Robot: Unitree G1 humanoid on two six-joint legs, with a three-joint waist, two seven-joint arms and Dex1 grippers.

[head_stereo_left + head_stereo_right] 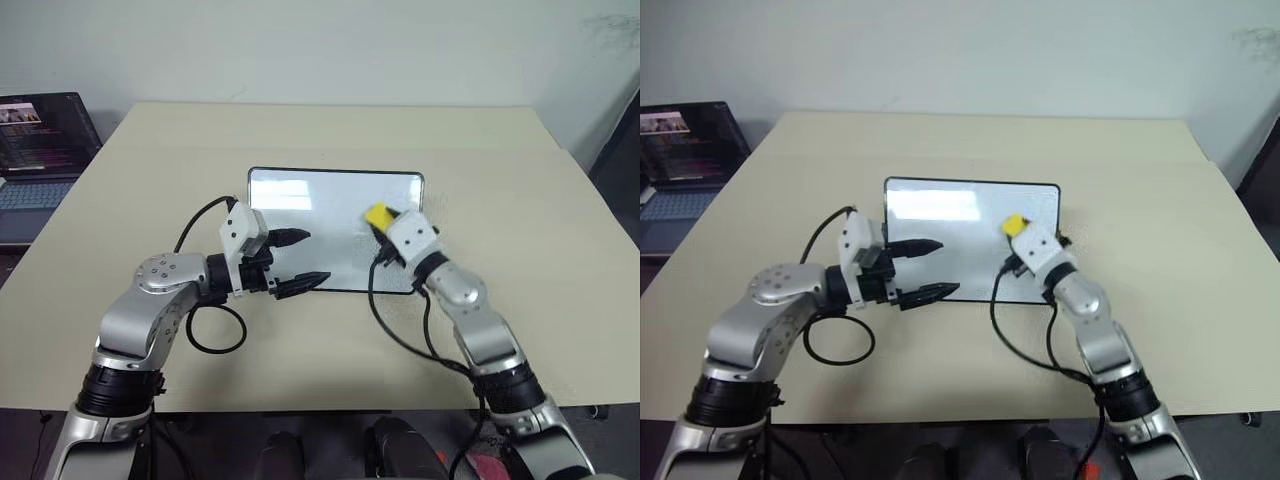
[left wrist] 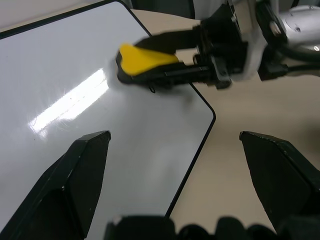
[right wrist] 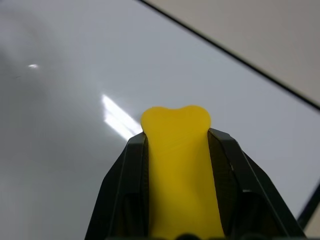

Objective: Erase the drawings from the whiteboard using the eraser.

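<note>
The right pincer (image 1: 378, 222) clamped the eraser (image 1: 377, 215) over the whiteboard (image 1: 300, 205); the left pincer (image 1: 305, 259) hung open above its near edge.

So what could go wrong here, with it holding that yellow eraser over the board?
The right gripper pinches the eraser so hard that it bulges, so it might twist or pop free while rubbing. The whiteboard lies loose on the table; the open left gripper hovers at its near edge without pinning it, so a firm wipe could push it away.

whiteboard (image 1: 300, 215) mid-table (image 1: 150, 150) — eraser (image 1: 377, 215) over its right part | laptop (image 1: 40, 150) far left
</note>
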